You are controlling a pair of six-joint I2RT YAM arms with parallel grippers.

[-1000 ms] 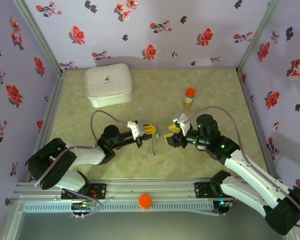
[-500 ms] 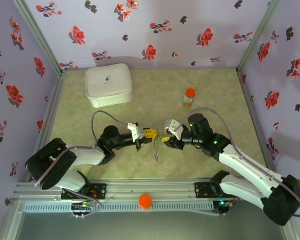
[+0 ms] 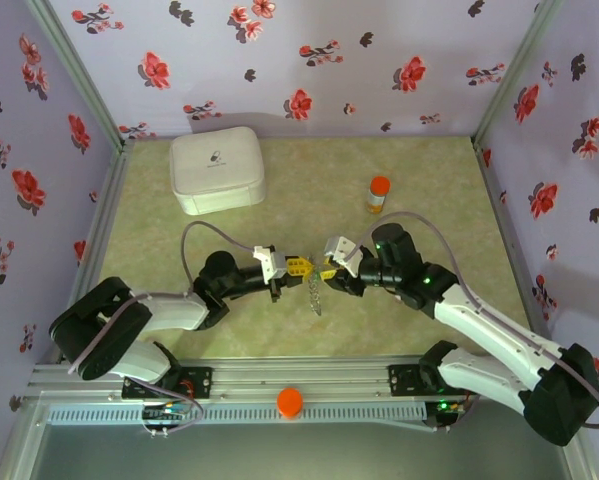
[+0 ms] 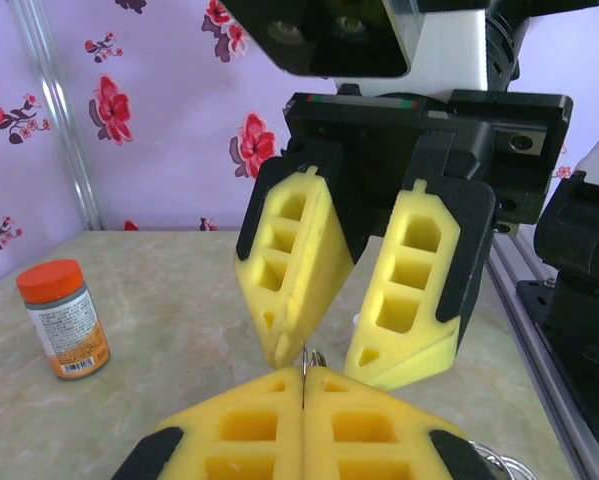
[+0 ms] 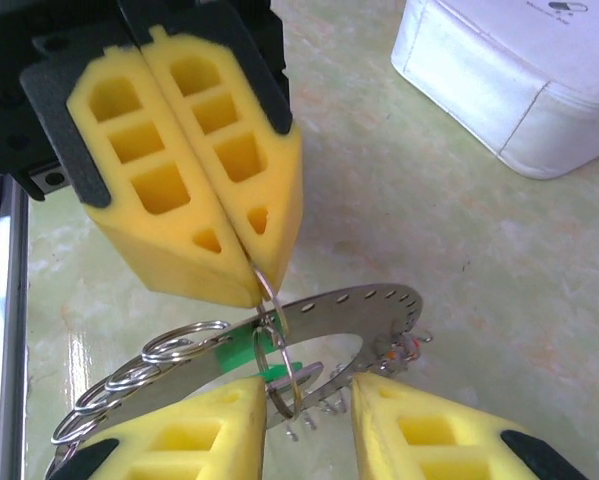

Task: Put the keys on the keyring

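Lower centre of the left wrist view: left end effector, yellow pads pressed flat together, clamped on a thin wire loop of the keyring. Held that way, by judgement, to let the keyring hang free and steady above the worktop for the other arm to work on.

Directly opposite, tip to tip, in the middle of the same view: right end effector, jaws apart with a clear gap. At the bottom edge of the right wrist view, its two fingers either side of the keyring's lower edge, the flat dark band between them. Touching it or just short of it: cannot tell. Probably lined up to pinch the band or one of the small split rings at lower left.

Of the keys: a green head tucked behind the band at lower centre, tiny metal teeth below it, reddish bits at the band's right end. Seemingly already hanging from the keyring, though too small to count.

From above, both end effectors nose to nose at frame centre, keyring dangling just beneath as a short chain-like strand. Clear of the worktop.

Further out: bottle with an orange cap, right of centre towards the back, well apart; white case at upper left. Neither in the way.

Main risk, by judgement: thin loop slipping from the foam pads on a sideways tug.
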